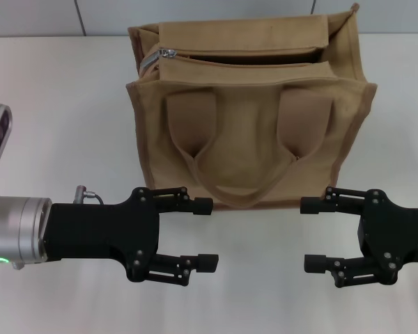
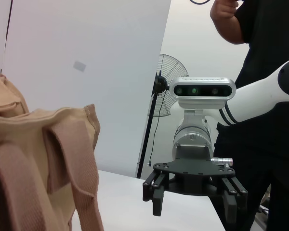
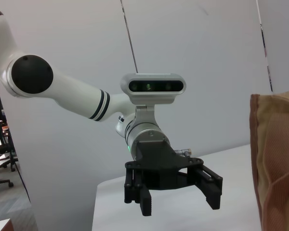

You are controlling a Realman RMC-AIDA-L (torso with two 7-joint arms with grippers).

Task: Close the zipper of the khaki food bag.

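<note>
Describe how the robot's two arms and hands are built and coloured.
Both hands, left hand and right hand, are matte black two-finger linkage claws with blocky rectangular tips. The left wrist has a silver metal cuff with a green light and a small metal cable plug. The wrist views show white arm shells with black bands and a grey camera bar.

the white table (image 1: 63, 83) carries 1 khaki food bag (image 1: 247, 149), standing upright.

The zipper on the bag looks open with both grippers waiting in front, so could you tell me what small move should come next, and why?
Probably lift the left gripper up toward the pull tab. The zipper gapes open along the bag top, the tab sits at the bag's left end, nearest that arm, and both the left and the right gripper hover open, in front of the bag, touching nothing.
</note>
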